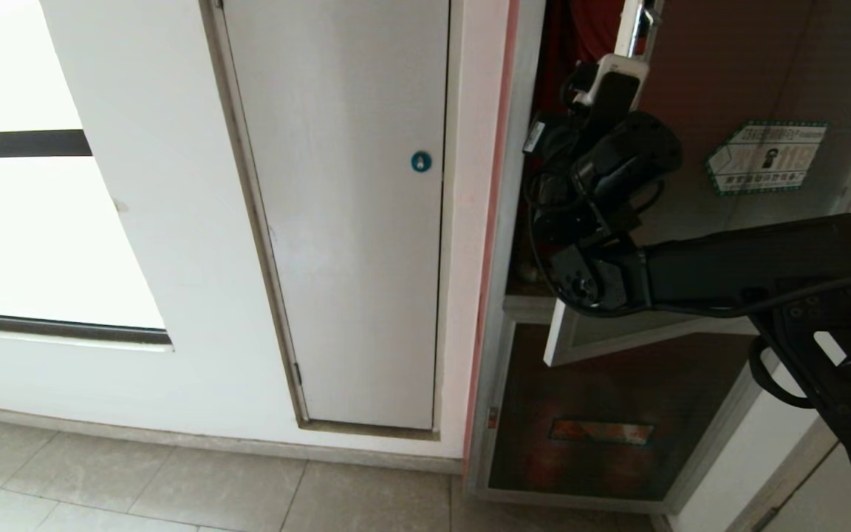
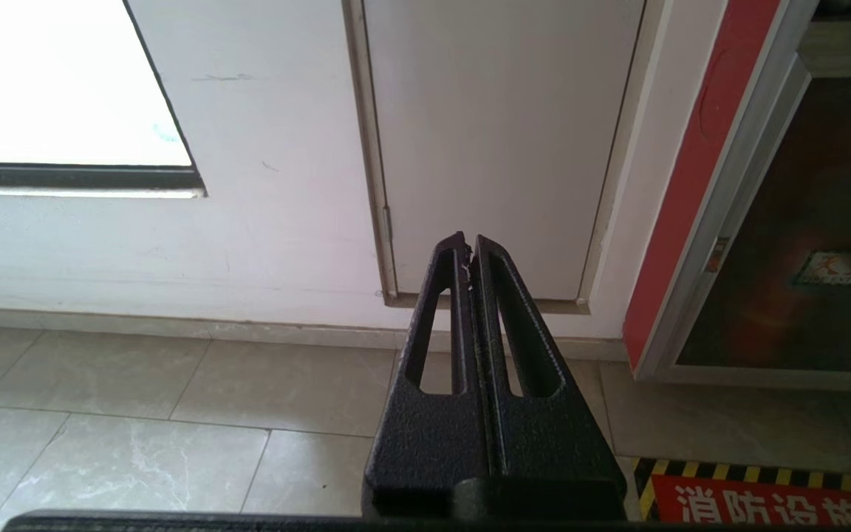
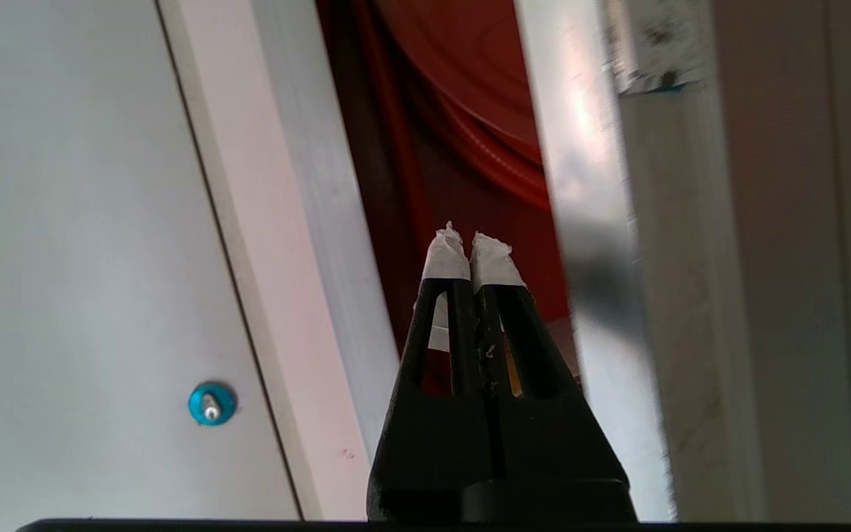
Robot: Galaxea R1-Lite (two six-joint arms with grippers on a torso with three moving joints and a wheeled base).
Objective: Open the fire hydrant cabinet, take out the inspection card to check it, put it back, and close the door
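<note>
The fire hydrant cabinet (image 1: 503,244) stands at the right of the head view, framed in silver metal. Its door (image 1: 765,81), dark glass with a green-edged sticker, is ajar, swung a little outward. Through the gap shows the red interior (image 3: 462,103) with a red hose reel. My right gripper (image 3: 470,247) is shut, with nothing between its white-taped tips. It is raised to the gap, just beside the door's silver edge (image 3: 580,185). The right arm (image 1: 750,266) reaches up from the lower right. My left gripper (image 2: 467,244) is shut and parked low, facing the wall. The inspection card is out of view.
A white panel door with a blue round lock (image 1: 420,161) is left of the cabinet. A smaller lower dark-glass door (image 1: 603,414) sits below the open one. A bright window (image 1: 26,222) is at far left. The tiled floor carries a red marking with a striped border (image 2: 765,502).
</note>
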